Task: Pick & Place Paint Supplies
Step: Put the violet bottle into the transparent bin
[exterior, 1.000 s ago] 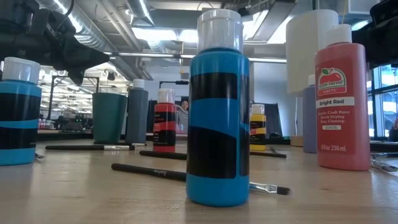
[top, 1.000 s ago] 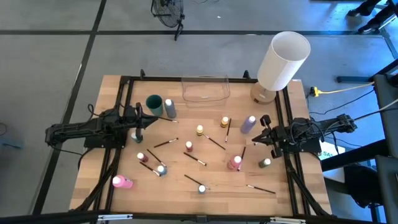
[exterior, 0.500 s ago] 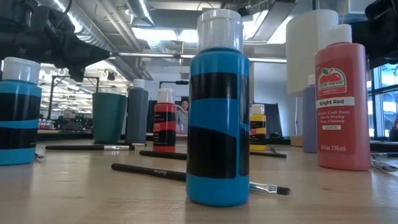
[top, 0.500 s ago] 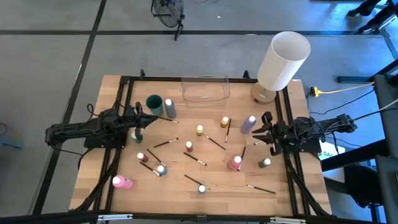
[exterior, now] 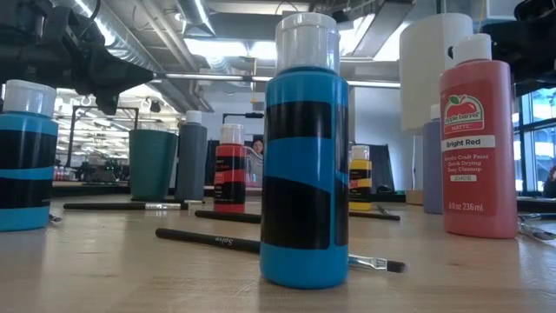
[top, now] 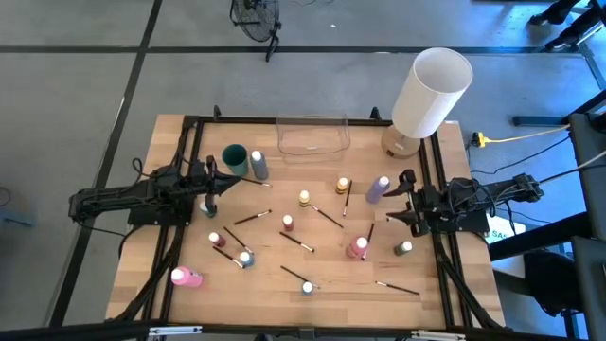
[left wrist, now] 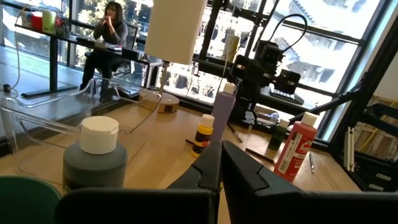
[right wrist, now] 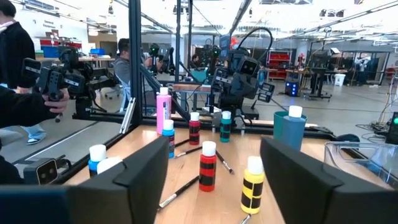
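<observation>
While both arms hover low at the bench's [top: 170, 142] sides, I log the paint bottles [top: 357, 247] and paintbrushes [top: 329, 218] scattered across its middle, none inside the clear container [top: 312, 134] at the far edge. Left gripper [top: 209, 180]: fingers together, empty, beside the grey bottle [top: 258, 165] and green cup [top: 234, 157]. Right gripper [top: 401, 197]: fingers apart, empty, just beside the lilac bottle [top: 378, 188].

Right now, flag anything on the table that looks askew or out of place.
The pink paint bottle near the table's front left corner stands upright, as do the other bottles. Paintbrushes lie scattered among them. Nothing looks spilled.
</observation>
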You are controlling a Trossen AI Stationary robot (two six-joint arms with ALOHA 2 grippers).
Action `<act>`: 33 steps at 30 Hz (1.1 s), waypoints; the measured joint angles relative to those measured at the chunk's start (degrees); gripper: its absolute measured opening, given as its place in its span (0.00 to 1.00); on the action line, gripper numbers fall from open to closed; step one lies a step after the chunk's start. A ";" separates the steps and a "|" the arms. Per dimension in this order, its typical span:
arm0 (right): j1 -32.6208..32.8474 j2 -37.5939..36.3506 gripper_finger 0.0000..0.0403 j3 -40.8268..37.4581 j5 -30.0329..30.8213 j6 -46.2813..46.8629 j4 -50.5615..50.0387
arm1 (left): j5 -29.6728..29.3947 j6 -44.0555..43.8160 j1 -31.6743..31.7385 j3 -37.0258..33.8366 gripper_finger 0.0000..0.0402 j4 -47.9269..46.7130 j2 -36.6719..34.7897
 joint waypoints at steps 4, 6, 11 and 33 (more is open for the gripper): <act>0.00 0.00 0.69 0.00 -0.12 -0.95 -0.73 | 0.00 0.00 -0.01 0.01 0.02 0.00 0.00; 0.00 0.00 0.69 0.00 -0.14 -1.33 -1.56 | 0.02 0.70 -0.01 -0.01 0.02 0.00 0.00; 0.00 0.00 0.69 0.00 -0.10 -1.83 -1.16 | 0.04 3.24 0.01 -0.01 0.02 0.00 0.00; 0.02 0.00 0.68 -0.02 8.04 -4.66 0.83 | -3.96 22.91 0.08 -0.01 0.45 18.14 0.00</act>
